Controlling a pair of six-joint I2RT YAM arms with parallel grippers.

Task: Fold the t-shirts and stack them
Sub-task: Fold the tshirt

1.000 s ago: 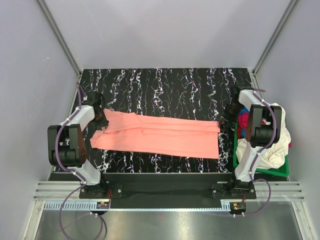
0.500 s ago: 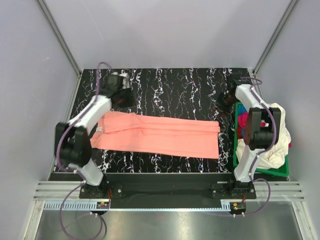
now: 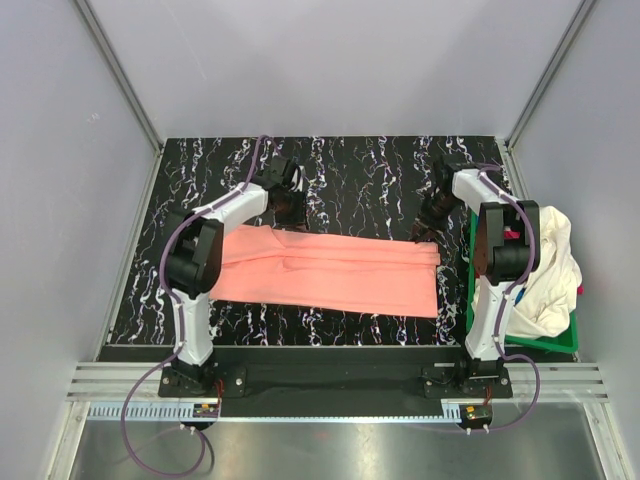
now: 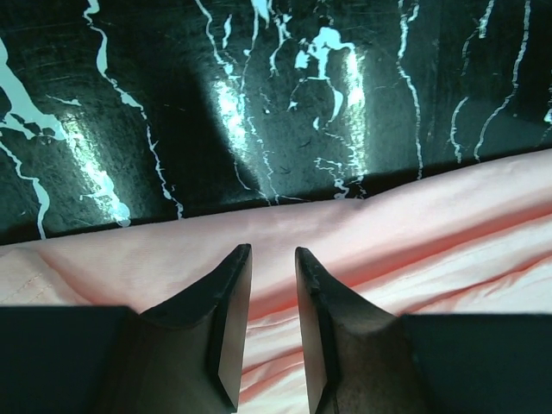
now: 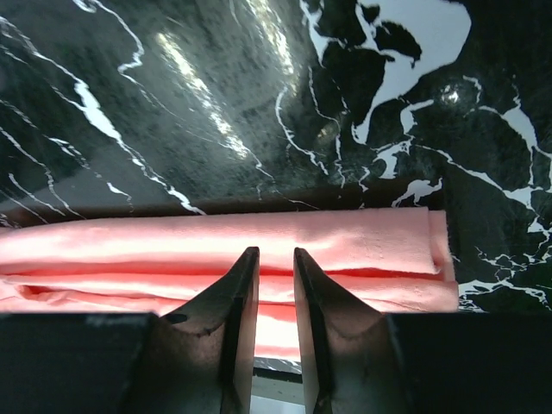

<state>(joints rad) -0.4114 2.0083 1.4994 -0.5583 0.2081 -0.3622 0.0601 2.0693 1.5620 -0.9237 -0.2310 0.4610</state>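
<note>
1. The salmon-pink t-shirt (image 3: 330,270) is laid flat across the middle of the table (image 3: 370,170) as a long left-to-right band. By judgement its lengthwise folds are done and a crosswise fold is not yet made.
2. The left gripper (image 4: 272,252) is held low over the far edge of the band, left of its middle. Its jaws are only narrowly parted, and nothing is seen pinched between them.
3. The right gripper (image 5: 276,252) is poised over the far right corner, where the stacked layers of the fold are seen end-on. Its jaws are likewise slightly apart and empty.
4. Both grippers are placed along the same far edge, probably so that it can be pinched at two points and the cloth kept level when lifted.
5. A cream-white t-shirt (image 3: 548,265) is heaped in the green basket (image 3: 550,345) at the right edge, beside the right arm, apparently awaiting its turn.
6. No stack of folded shirts is seen on the table.
</note>
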